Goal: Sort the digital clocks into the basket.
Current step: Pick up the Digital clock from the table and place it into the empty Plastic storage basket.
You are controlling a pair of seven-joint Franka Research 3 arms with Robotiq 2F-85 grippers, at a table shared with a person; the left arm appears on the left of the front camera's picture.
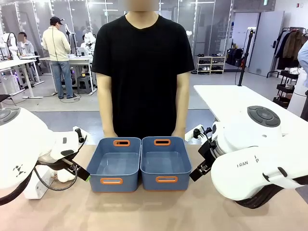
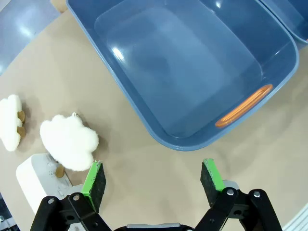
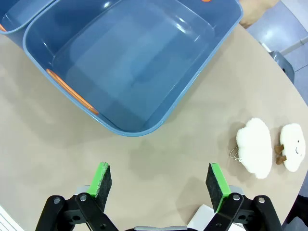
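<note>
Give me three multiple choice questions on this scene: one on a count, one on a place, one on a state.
1. How many blue bins are there?
A) two
B) one
C) three

2. Where is the clock in the left wrist view?
A) in a bin
B) on top of a bin
C) on the table beside a plush

3. How is the left gripper?
A) shut on a clock
B) open
C) shut on a plush

Answers:
1. A: two bins stand side by side in the front view.
2. C: the white block lies on the table next to a cloud plush, outside the bin.
3. B: its jaws stand wide apart with nothing between them.
</note>
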